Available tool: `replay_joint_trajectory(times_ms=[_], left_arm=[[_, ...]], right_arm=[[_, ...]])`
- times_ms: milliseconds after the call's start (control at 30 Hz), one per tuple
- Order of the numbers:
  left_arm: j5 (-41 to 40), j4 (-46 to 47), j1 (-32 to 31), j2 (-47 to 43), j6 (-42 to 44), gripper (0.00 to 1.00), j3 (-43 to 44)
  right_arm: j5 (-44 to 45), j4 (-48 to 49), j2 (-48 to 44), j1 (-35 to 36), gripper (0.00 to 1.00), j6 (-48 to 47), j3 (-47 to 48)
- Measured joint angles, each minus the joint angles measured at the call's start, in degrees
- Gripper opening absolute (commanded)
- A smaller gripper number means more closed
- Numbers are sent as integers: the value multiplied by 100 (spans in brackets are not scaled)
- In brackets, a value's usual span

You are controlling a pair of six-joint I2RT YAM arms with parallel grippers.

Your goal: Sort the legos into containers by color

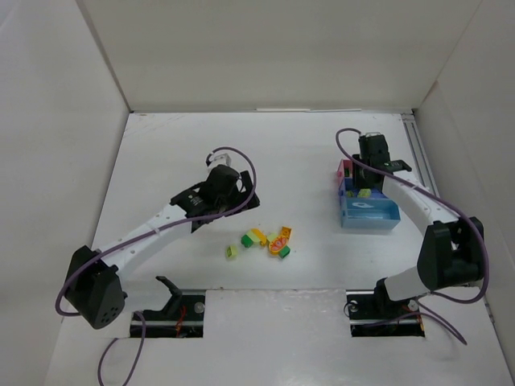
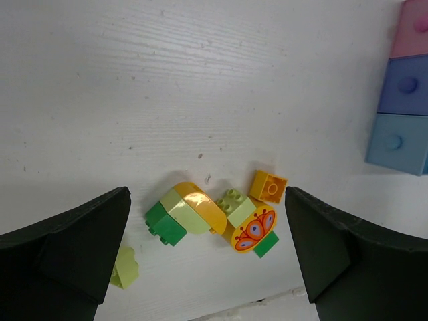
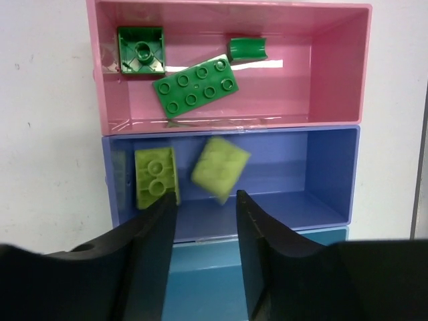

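Observation:
The containers are a joined row: pink tray [image 3: 334, 80], dark blue tray [image 3: 321, 167], light blue tray [image 3: 200, 287]. The pink tray holds three dark green legos [image 3: 195, 87]. The dark blue tray holds a pale green brick [image 3: 155, 177] and a second, blurred pale green brick [image 3: 219, 168] just beyond my fingertips. My right gripper [image 3: 204, 214] is open and empty above that tray. My left gripper [image 2: 206, 194] is open and empty, above a clump of green, pale green and orange legos [image 2: 194, 208] on the table [image 1: 268, 240].
A loose pale green brick [image 2: 125, 267] lies by my left finger, left of the clump. An orange cube [image 2: 269, 185] and a round butterfly piece [image 2: 253, 231] lie at the clump's right. The trays [image 1: 366, 201] stand right of the pile. White walls enclose the table.

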Motion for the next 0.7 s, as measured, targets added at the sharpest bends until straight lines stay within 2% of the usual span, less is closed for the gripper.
replay_joint_trajectory(times_ms=[100, 300, 533, 700], left_arm=[[42, -31, 0, 24, -2, 100, -81], [129, -138, 0, -46, -59, 100, -632], [291, -632, -118, -717, -422, 93, -1596], [391, -990, -400, -1064, -833, 86, -1792]], right_arm=[[0, -35, -2, 0, 52, 0, 0], [-13, -79, -133, 0, 54, -7, 0], [-144, 17, -595, 11, 54, -59, 0], [-179, 35, -629, 81, 54, -98, -2]])
